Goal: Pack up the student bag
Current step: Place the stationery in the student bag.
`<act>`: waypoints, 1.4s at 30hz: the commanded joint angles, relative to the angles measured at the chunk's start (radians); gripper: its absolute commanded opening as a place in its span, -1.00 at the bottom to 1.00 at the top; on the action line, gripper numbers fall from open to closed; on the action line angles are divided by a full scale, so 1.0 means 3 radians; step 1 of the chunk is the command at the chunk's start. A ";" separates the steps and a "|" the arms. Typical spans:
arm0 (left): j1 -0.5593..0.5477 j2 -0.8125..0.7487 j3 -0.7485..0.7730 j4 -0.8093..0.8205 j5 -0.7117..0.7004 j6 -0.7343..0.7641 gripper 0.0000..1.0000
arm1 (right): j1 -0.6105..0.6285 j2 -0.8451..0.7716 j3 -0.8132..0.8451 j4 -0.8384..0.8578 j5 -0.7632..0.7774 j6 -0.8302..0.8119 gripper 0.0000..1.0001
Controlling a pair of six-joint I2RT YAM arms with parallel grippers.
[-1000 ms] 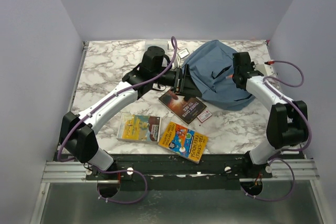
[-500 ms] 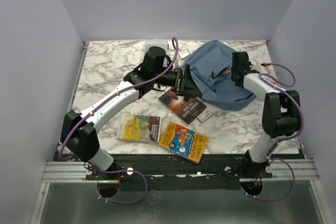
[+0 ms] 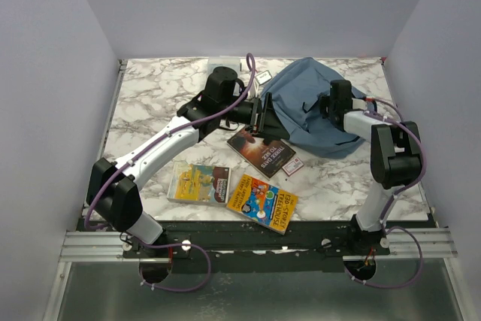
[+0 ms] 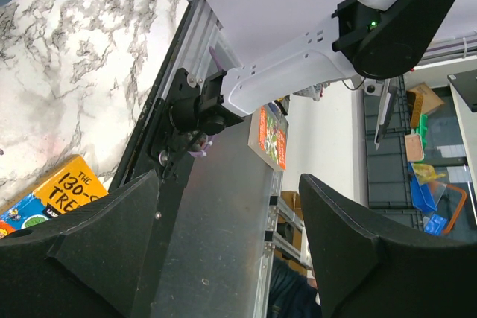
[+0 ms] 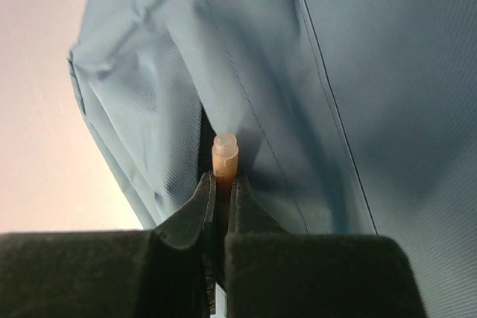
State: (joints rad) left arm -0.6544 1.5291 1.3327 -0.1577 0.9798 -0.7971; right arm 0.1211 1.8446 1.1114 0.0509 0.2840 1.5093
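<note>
Toward the far right corner of the table sits the blue backpack, with the right gripper clamped on a small orange stick at a gap in the fabric. Meanwhile the left gripper has its fingers spread, holding nothing. Looks like the stick needs pushing inside next.

student bag fills right, bare table left

On the yellow book at eight o'clock in the left wrist view, "130-" and, below it, "TRE" are read in black letters, whereas in the top view the white lettering on the dark book reads "THREE DAYS TO SEE".
</note>
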 commanded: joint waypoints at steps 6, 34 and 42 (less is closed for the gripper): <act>-0.0011 -0.0075 -0.0021 0.0080 0.0047 0.0003 0.57 | -0.0023 0.0018 -0.0463 0.1185 -0.0730 -0.0029 -0.73; -0.0133 -0.0038 -0.0017 0.0089 0.0056 0.0013 0.57 | -0.0221 -0.0542 -0.0376 -0.0349 -0.0276 -0.1195 -0.70; -0.0129 -0.0027 -0.0004 0.0086 0.0073 0.0016 0.57 | -0.0221 -0.0152 -0.0023 -0.0098 -0.0614 -0.1228 -0.89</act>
State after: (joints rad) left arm -0.6895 1.5291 1.3327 -0.1543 0.9802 -0.8005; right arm 0.0631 1.7439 1.0218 -0.0013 0.1543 1.1614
